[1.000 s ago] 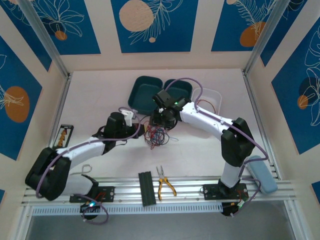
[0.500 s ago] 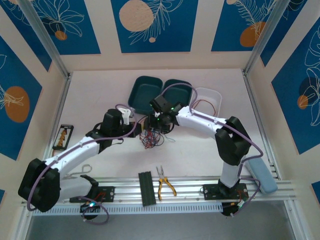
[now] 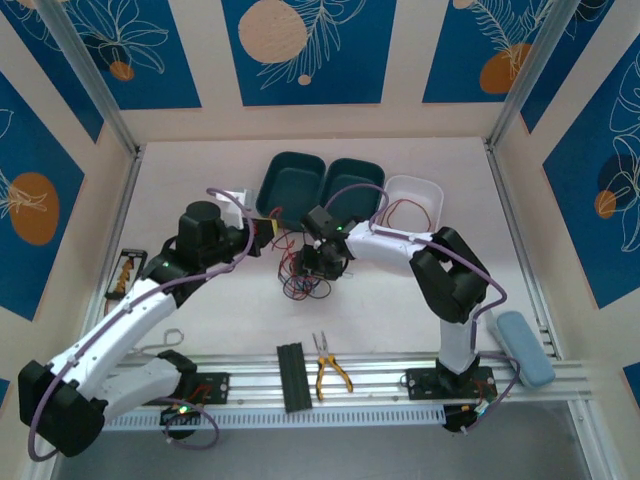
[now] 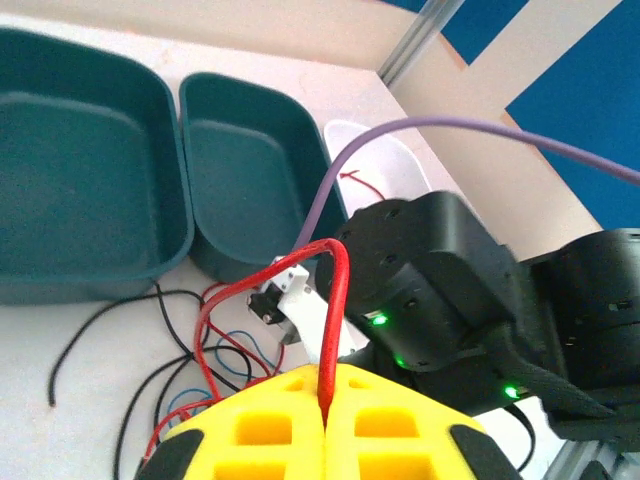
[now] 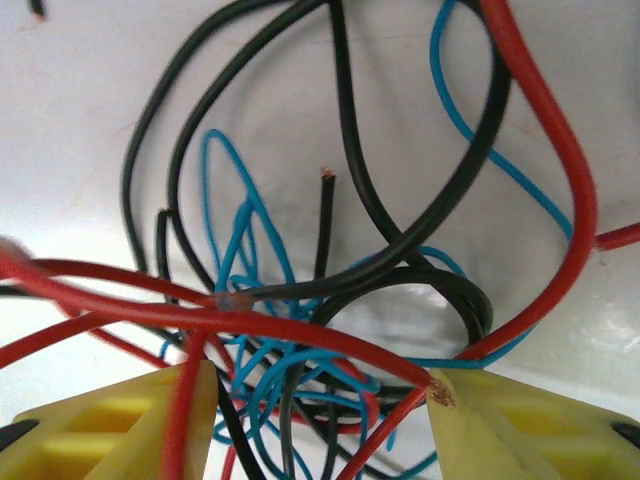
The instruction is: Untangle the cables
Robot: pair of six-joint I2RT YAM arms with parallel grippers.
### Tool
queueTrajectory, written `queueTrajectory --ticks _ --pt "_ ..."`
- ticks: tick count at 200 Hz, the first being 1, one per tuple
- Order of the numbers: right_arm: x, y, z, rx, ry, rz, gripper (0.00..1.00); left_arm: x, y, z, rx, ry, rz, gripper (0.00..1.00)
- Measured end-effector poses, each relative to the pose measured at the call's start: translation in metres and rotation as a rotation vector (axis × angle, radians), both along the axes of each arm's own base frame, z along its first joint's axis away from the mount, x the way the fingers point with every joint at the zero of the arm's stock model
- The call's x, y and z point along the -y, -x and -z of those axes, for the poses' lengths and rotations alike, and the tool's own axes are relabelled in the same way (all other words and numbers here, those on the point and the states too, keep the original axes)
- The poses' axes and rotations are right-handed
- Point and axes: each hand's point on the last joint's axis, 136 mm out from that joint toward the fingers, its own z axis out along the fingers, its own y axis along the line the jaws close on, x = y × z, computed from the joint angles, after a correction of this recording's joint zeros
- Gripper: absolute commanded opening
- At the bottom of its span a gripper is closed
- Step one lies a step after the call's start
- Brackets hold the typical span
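While left gripper [image 4: 325, 385] clamps red cable [image 4: 340, 290], right gripper [image 5: 320, 385] gapes; white tub [image 3: 415, 180] seemingly holds another

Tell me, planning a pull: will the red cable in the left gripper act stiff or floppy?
Probably bendy, slightly springy: the red cable arches from the left gripper. Likely light, being thin. May drag the tangle it threads.

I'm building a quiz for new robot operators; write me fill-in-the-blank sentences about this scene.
The left gripper is shut on a ___ cable.
The right gripper stands ___ above the tangle of cables.
Beside the two teal bins sits a ___ bin.
Missing: red, open, white.
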Motion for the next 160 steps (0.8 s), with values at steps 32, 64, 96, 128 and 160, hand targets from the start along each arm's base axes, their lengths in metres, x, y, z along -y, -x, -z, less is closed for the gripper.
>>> queueTrajectory --ticks 32,64,96,128,160 --pt "0.002 -0.001 0.002 -0.002 0.004 0.004 0.58 -0.006 0.005 -0.022 0.069 -0.034 0.006 0.00" --pt "0.004 -0.003 -0.001 0.009 0.004 -0.002 0.58 -0.010 0.009 -0.041 0.123 -0.068 0.018 0.00" --pt "0.005 -0.006 -0.021 0.059 -0.022 -0.025 0.58 -0.014 0.011 -0.059 0.166 -0.095 0.016 0.00" --pt "0.008 -0.008 -0.068 0.211 -0.075 -0.082 0.60 -0.019 0.010 -0.067 0.182 -0.120 -0.007 0.00" --pt "0.010 -0.003 -0.123 0.408 -0.146 -0.155 0.60 -0.021 0.009 -0.067 0.175 -0.130 -0.018 0.00"
